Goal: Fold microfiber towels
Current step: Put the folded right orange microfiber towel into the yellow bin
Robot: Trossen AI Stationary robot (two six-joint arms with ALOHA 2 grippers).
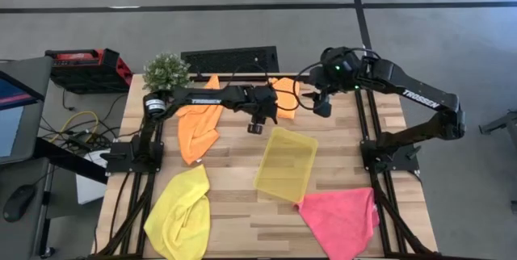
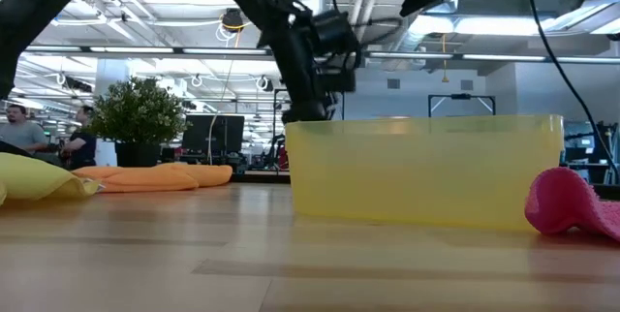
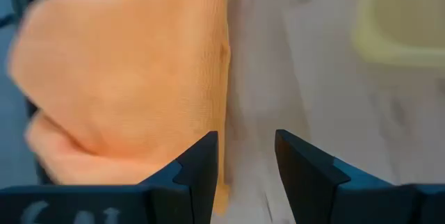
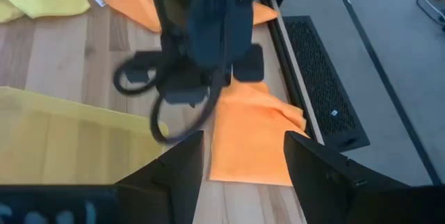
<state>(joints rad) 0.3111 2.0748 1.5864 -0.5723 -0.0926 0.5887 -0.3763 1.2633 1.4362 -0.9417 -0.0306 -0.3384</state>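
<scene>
Landmark: yellow tray (image 1: 287,163), mid-table.

- Yellow towel (image 1: 179,210) left of tray; orange towel (image 1: 199,125) up-left; none folded yet.
- Left gripper (image 1: 260,119) just above tray, fingers apart, empty.
- Second orange towel (image 1: 284,93) beyond it; right gripper (image 1: 322,105) nearby, parted, empty.
- Pink towel (image 1: 343,220) lower right of tray.
- Judged step: approach. Next: pinch orange towel's edge.

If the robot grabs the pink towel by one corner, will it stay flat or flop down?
Probably it flops. The pink towel already lies rumpled on the table, and in the low view its edge bunches into a soft lump, so it looks limp, not stiff. It also seems thin and likely light, so a push would probably wrinkle it rather than slide it whole.
</scene>
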